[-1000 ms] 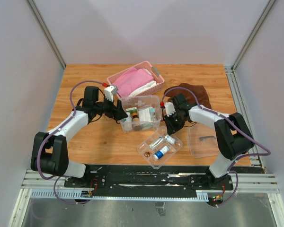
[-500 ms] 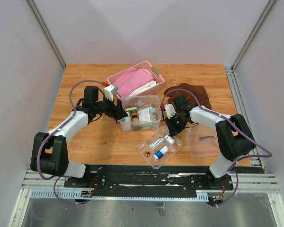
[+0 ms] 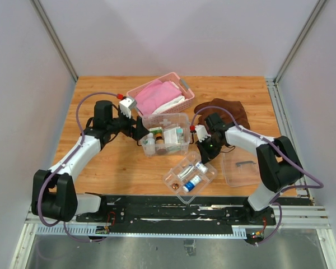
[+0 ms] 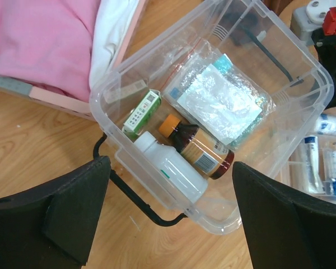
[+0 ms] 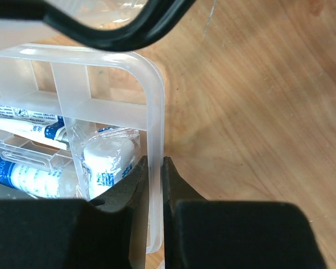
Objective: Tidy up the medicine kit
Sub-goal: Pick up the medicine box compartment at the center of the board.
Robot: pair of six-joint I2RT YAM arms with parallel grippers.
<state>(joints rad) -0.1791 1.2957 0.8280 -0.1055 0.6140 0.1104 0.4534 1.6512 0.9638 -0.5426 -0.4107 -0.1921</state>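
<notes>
Our left tool (image 3: 139, 130) stands spread wide with nothing in it, just left of the clear box (image 3: 167, 119). The box sits in the middle of the desk (image 3: 101, 89), just beside the near side of the pink basket (image 3: 182, 84). Inside it lie a white bottle (image 4: 171, 168), an amber bottle (image 4: 199, 148), a green carton (image 4: 141, 112) and a foil packet (image 4: 218, 98). Our right tool (image 5: 152, 179) is pinched tight on the rim of the divided tray (image 5: 154, 106) — the tray sits near and right of the box, with small tubes in its cells. The lid (image 3: 241, 165) lies further right.
</notes>
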